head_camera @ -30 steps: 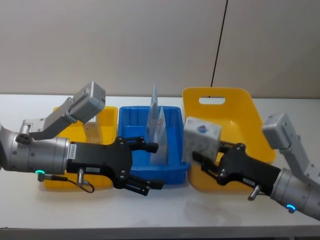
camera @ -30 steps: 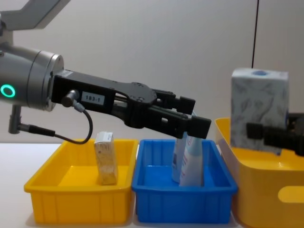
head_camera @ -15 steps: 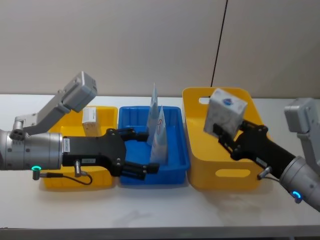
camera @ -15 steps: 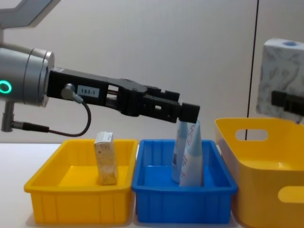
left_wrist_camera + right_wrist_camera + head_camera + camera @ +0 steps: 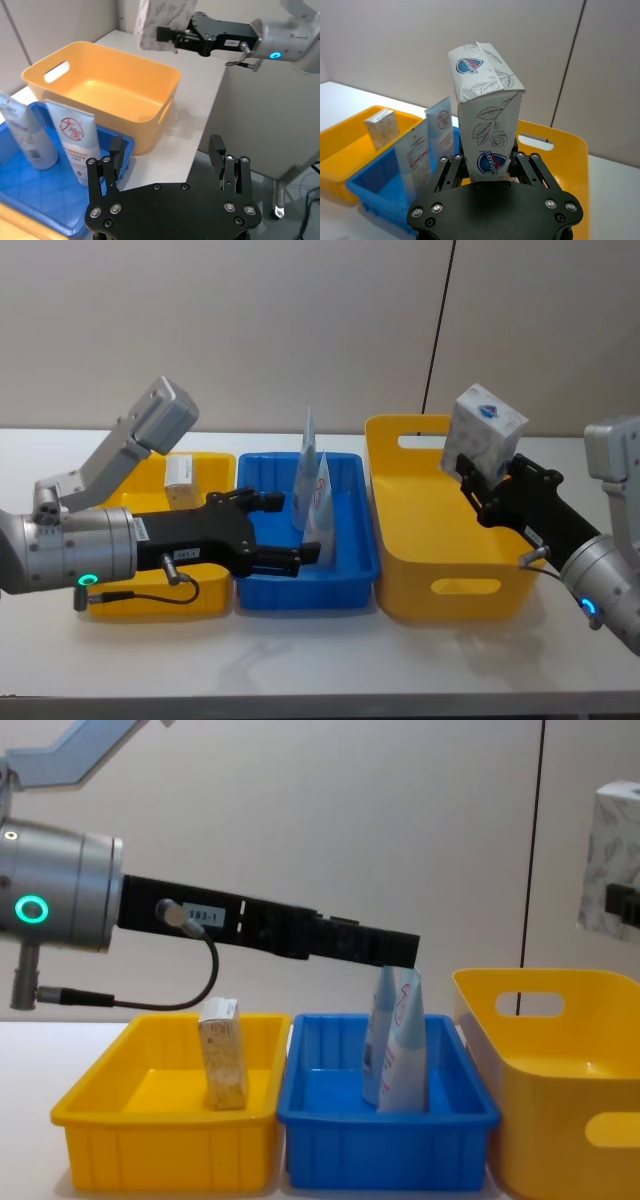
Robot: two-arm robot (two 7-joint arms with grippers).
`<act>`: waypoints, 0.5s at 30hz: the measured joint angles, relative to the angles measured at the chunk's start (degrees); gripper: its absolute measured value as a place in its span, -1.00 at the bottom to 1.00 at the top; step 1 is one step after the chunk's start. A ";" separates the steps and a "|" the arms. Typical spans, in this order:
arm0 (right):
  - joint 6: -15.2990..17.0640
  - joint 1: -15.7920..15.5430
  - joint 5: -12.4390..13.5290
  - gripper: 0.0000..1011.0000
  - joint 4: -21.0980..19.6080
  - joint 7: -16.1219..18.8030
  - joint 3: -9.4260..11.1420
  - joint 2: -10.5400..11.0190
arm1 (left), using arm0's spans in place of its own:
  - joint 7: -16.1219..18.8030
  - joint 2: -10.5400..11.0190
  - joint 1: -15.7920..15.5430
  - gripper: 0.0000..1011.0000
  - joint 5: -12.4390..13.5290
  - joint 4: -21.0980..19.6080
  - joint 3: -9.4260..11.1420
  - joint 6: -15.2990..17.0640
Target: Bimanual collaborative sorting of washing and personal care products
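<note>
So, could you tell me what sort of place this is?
Probably a robotics lab bench: a white table against a bare wall, yellow sorting bins, the right gripper holding a patterned carton aloft, the left gripper open over the blue bin.

Three bins in a row before me: a small carton (image 5: 224,1052) stands in the left bin (image 5: 165,1140), two tubes (image 5: 404,1055) in the middle bin (image 5: 385,1152). My right gripper (image 5: 490,161) holds a second carton (image 5: 487,120) above the right bin (image 5: 560,1120); my left gripper (image 5: 285,530) hangs over the middle bin.

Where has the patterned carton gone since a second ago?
Yes. The patterned carton, held in the right gripper, moved up and rightward, from the tall yellow bin's front-left corner to above its right rear.
</note>
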 joint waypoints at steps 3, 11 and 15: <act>0.57 0.31 -0.37 -0.26 0.25 -1.00 0.04 -0.60 | 1.87 -0.23 0.51 0.98 -0.06 -0.68 -0.28 1.04; 3.16 1.60 -1.15 -0.26 1.43 -3.95 0.21 -2.75 | 9.21 -0.59 1.80 0.98 0.24 -3.60 -1.04 5.91; 4.35 2.11 -1.28 -0.26 1.98 -4.88 0.28 -3.58 | 12.26 -0.44 2.12 0.98 0.70 -5.15 -1.36 8.37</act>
